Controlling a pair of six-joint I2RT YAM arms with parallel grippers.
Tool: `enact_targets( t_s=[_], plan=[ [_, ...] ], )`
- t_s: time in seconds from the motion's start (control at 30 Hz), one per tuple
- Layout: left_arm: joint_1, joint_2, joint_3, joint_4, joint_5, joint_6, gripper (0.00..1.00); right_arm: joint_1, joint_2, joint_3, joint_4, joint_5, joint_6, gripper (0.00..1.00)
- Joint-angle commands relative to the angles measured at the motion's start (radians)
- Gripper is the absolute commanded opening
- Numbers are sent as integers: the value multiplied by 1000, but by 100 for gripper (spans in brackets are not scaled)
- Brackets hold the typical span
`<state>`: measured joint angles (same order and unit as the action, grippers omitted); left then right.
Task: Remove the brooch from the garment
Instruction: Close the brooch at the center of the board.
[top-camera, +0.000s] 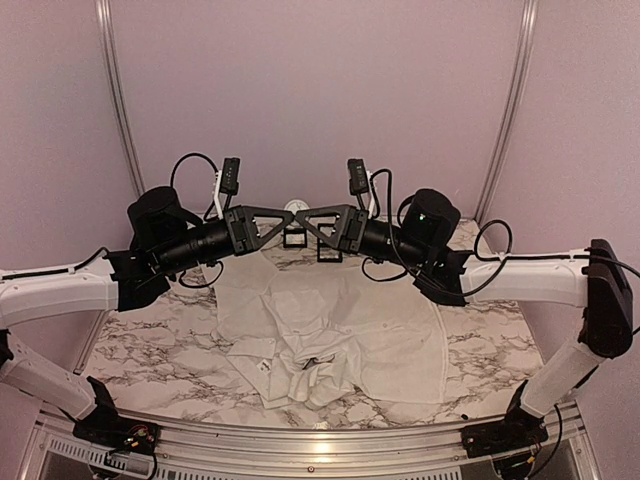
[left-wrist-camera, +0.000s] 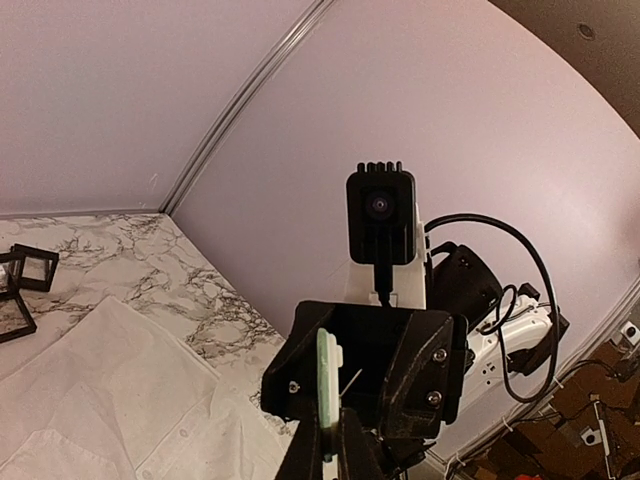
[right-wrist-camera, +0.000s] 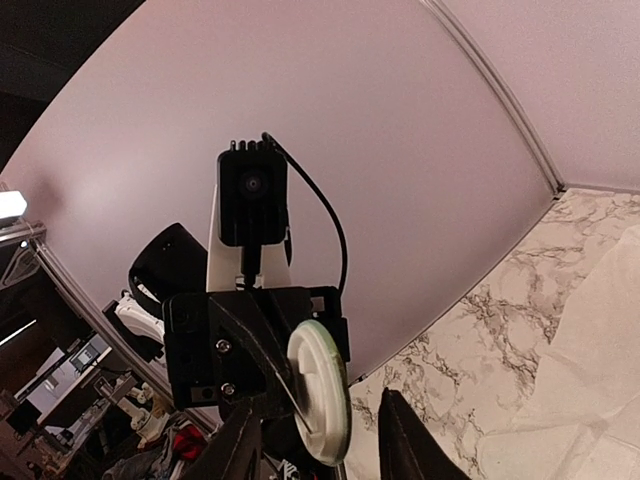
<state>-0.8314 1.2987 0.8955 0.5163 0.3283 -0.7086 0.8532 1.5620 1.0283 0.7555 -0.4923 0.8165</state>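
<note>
Top external view: the white shirt (top-camera: 340, 330) lies crumpled on the marble table (top-camera: 170, 350). Both arms are up high and point at each other. Their tips meet in the middle, over the far edge of the shirt.

Brooch: a round white disc with a pale green rim (right-wrist-camera: 318, 390). It is up in the air between the two grippers. It is off the shirt and well above it.

Left gripper (left-wrist-camera: 326, 455): its fingers are close together and pinch the bottom edge of the brooch. In the left wrist view the brooch shows edge-on, standing upright. A thin pin (left-wrist-camera: 350, 380) sticks out from its side.

Right gripper (right-wrist-camera: 320, 455): its fingers stand wide apart, one on each side of the brooch. They do not seem to touch it. The flat white face of the brooch shows in the right wrist view.

Shirt: spread over the middle of the table, with folds bunched up at the near side. It is below both grippers, and neither one touches it.

Black frames (top-camera: 295, 238): small square frames sit on the table by the far edge of the shirt, under the spot where the grippers meet.
</note>
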Motion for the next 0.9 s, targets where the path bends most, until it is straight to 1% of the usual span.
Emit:
enact_targets(
  t_s=[0.0, 0.17, 0.43, 0.87],
  plan=[
    [-5, -30, 6, -20, -17, 23, 0, -4, -36, -21, 13, -14, 2, 39],
    [-7, -29, 9, -21, -12, 27, 0, -3, -47, -36, 13, -10, 3, 38],
    [-15, -22, 7, -20, -5, 33, 0, -4, -43, -26, 35, -7, 22, 32],
    [-24, -23, 8, -27, -5, 43, 0, -5, -41, -29, 57, -5, 39, 26]
  ],
)
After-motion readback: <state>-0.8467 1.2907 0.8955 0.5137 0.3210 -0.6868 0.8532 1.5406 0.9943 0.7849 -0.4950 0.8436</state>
